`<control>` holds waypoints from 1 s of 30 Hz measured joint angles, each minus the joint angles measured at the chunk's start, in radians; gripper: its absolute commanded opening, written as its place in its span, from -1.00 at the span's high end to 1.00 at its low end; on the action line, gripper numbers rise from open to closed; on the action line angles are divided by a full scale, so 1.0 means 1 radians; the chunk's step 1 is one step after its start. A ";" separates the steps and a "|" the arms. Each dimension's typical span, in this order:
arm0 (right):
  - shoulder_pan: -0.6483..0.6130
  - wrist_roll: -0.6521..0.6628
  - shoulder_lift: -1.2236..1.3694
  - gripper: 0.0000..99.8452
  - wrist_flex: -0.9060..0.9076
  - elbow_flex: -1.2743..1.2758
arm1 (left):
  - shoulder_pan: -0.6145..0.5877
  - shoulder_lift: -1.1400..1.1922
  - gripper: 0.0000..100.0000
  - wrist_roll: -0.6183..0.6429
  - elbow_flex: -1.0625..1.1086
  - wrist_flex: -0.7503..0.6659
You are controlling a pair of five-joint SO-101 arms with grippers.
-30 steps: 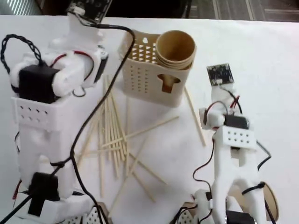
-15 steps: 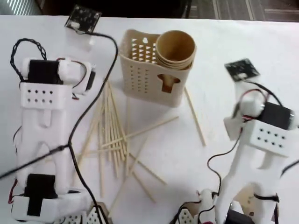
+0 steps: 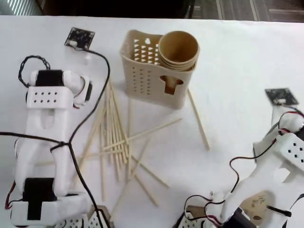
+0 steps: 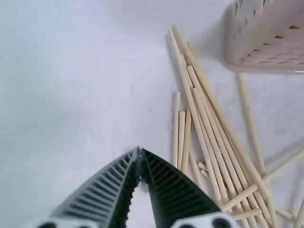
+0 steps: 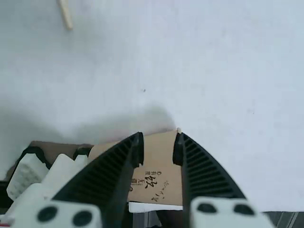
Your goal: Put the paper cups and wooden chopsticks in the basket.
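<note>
Both arms have drawn back toward six o'clock — left hand (image 4: 140,154) pinched shut, right hand (image 5: 157,142) narrowly parted, both empty — leaving paper cups (image 3: 178,47) nested in the basket (image 3: 152,80) and wooden chopsticks (image 3: 114,128) scattered on the bench (image 3: 237,61) at its seven o'clock.

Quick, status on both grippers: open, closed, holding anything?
Left gripper: closed, holding nothing.
Right gripper: slightly open, holding nothing; a paper cup lies beyond the gap, not gripped.
</note>
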 measured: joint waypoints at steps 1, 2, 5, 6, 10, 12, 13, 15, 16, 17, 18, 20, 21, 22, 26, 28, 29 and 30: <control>0.021 0.015 0.000 0.76 0.000 0.011 | 0.000 0.000 0.95 0.009 0.020 -0.012; 0.043 0.031 0.000 0.76 0.000 0.014 | -0.003 0.000 0.95 0.023 0.037 -0.025; 0.107 0.075 0.000 0.76 -0.002 0.020 | -0.028 0.000 0.95 0.060 0.083 -0.068; 0.132 0.091 0.000 0.76 0.003 0.020 | -0.037 0.000 0.95 0.064 0.092 -0.083; 0.226 0.163 0.000 0.76 0.003 0.037 | -0.063 0.000 0.95 0.091 0.146 -0.146; 0.258 0.195 0.000 0.76 0.002 0.060 | -0.064 0.000 0.95 0.106 0.175 -0.180; 0.267 0.210 0.000 0.76 0.003 0.078 | -0.064 0.000 0.95 0.109 0.189 -0.193; 0.275 0.241 0.000 0.76 0.003 0.117 | -0.064 0.000 0.95 0.114 0.203 -0.216; 0.278 0.250 0.000 0.76 0.000 0.137 | -0.064 0.000 0.95 0.114 0.204 -0.224; 0.281 0.256 0.000 0.76 0.002 0.155 | -0.064 0.000 0.95 0.114 0.204 -0.227; 0.285 0.259 0.000 0.76 -0.005 0.173 | -0.064 0.000 0.95 0.114 0.204 -0.230; 0.299 0.262 0.000 0.76 -0.037 0.199 | -0.064 0.000 0.95 0.114 0.204 -0.233; 0.310 0.262 0.000 0.76 -0.052 0.199 | -0.064 0.000 0.95 0.114 0.206 -0.233; 0.327 0.265 -0.002 0.76 -0.064 0.199 | -0.064 0.000 0.95 0.114 0.207 -0.233; 0.376 0.269 -0.011 0.76 -0.078 0.199 | -0.064 0.000 0.95 0.114 0.207 -0.233; 0.377 0.269 -0.011 0.76 -0.078 0.184 | -0.064 0.000 0.95 0.114 0.207 -0.233; 0.381 0.269 -0.011 0.76 -0.078 0.173 | -0.064 0.000 0.95 0.114 0.207 -0.233; 0.385 0.269 -0.011 0.76 -0.077 0.161 | -0.064 0.000 0.95 0.114 0.207 -0.233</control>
